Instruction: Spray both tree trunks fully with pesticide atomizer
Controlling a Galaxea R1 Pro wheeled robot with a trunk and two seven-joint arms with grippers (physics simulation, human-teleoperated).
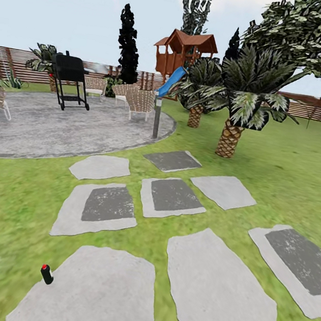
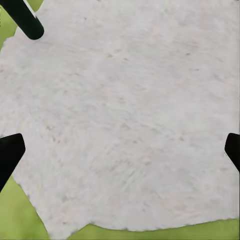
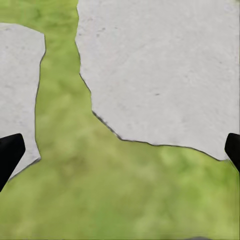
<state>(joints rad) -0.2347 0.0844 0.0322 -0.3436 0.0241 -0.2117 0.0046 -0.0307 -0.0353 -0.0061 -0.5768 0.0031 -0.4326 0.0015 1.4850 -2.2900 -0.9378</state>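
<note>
Atomizer: a small black cylindrical pesticide atomizer with a red cap is standing upright at the left edge of the nearest pale grey paving stone, low and left in the head view, touching no gripper.
Same item, left wrist view: a black cylinder is crossing one corner of the frame at the border of stone and grass; its cap is not visible there.
Left gripper: its two black fingertips are showing at opposite edges of the frame, spread wide, hanging over the grey stone with nothing between them.
Right gripper: its dark fingertips are likewise standing wide apart, hanging over a strip of green grass lawn between two stones, holding nothing.
Background: two short palms with scaly trunks are standing on the lawn to the right; a black barbecue grill and wicker chairs are sitting on a round paved patio; a wooden playhouse with a blue slide is rising before the brown slatted fence.
</note>
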